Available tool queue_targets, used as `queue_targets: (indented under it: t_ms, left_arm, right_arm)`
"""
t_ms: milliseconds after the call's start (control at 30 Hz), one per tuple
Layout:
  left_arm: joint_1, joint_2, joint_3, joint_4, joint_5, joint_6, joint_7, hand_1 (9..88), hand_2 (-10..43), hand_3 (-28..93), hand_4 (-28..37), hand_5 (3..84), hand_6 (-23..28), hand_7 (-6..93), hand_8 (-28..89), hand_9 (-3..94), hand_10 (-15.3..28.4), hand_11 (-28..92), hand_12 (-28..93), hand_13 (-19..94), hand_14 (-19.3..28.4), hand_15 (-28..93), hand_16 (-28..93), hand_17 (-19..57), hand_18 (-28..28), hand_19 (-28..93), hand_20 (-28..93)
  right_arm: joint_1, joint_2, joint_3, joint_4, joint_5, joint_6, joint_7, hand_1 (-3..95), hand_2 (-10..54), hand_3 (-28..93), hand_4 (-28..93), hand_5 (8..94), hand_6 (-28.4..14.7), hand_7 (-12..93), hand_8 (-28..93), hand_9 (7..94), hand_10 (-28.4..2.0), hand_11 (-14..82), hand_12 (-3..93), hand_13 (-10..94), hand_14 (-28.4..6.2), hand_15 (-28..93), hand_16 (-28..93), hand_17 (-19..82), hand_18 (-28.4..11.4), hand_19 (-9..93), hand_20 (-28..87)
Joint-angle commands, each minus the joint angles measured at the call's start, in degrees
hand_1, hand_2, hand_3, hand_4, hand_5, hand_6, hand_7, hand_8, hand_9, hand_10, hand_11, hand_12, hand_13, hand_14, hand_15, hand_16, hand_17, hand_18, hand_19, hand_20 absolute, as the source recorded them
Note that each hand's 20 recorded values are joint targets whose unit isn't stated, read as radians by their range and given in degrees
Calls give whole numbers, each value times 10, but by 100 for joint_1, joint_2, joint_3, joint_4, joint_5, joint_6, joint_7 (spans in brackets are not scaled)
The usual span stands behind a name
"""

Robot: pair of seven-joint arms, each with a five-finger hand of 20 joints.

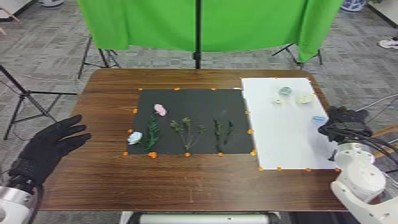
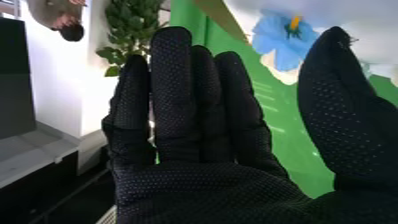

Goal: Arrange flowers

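Observation:
In the head view my left hand [image 1: 53, 145] is held open over the table's left edge. My right hand [image 1: 345, 122] is at the right edge of the white sheet [image 1: 298, 145], beside a light blue flower [image 1: 319, 120]. In the right wrist view the right hand [image 2: 200, 120] has straight fingers, the thumb apart, and the blue flower [image 2: 277, 42] lies beyond the gap. Farther back on the sheet are pale flowers [image 1: 305, 99] and a bluish one [image 1: 285, 91]. The black sheet [image 1: 200, 97] bears a pink flower [image 1: 160, 109], a white-blue flower [image 1: 135, 137] and green stems [image 1: 152, 132].
Both sheets lie on the brown table [image 1: 187, 185], with orange tape pieces [image 1: 153, 155] along their edges. Behind the table hangs a green cloth [image 1: 142, 25] on stands. A black tripod [image 1: 31, 97] stands off the left side.

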Motion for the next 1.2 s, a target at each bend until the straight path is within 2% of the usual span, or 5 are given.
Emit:
queue_targets:
  t_ms: [33,233,467,533,1200]
  left_arm:
    - [178,-62,16,-29,8,35,46,263,-15,696,-268,346,52,199,-98,317,139,250,159,285,171,349,-22,-66,232,522,3]
    - [181,-87,5,-34,2,60,77,262,-14,696,-268,346,51,201,-98,317,139,250,159,285,170,349,-22,-65,231,522,4]
    - [155,-116,17,-35,11,75,80,262,-14,697,-269,346,51,201,-99,317,139,250,160,285,171,348,-22,-65,231,522,3]
    - [214,-14,34,-34,-55,153,154,262,-14,696,-268,346,51,201,-99,318,140,250,160,285,171,348,-22,-65,232,522,3]
    - [182,-126,-8,-32,16,44,29,262,-14,696,-268,346,51,199,-98,317,139,251,159,284,172,349,-22,-65,232,522,3]
  right_arm:
    - [413,-71,-194,344,-112,-70,-378,312,-95,889,-283,404,-53,470,-196,427,-139,492,282,476,-92,624,175,203,-184,733,410]
    - [640,-127,-376,564,-120,-237,-350,353,-95,878,-282,482,-26,462,-198,538,-116,458,267,571,-76,612,186,231,-191,744,421]
    - [748,-173,-420,695,-156,-308,-431,457,-95,800,-282,561,-4,532,5,710,-65,269,481,680,-45,566,329,262,-194,737,438]
    - [748,-189,-418,698,-159,-270,-521,459,-95,805,-282,562,-3,533,8,714,-63,264,488,683,-43,565,334,264,-194,739,439]
    - [441,-146,-172,-35,-158,507,-877,495,-95,815,-283,670,18,537,19,824,-54,243,532,741,-51,619,325,293,-191,761,462]
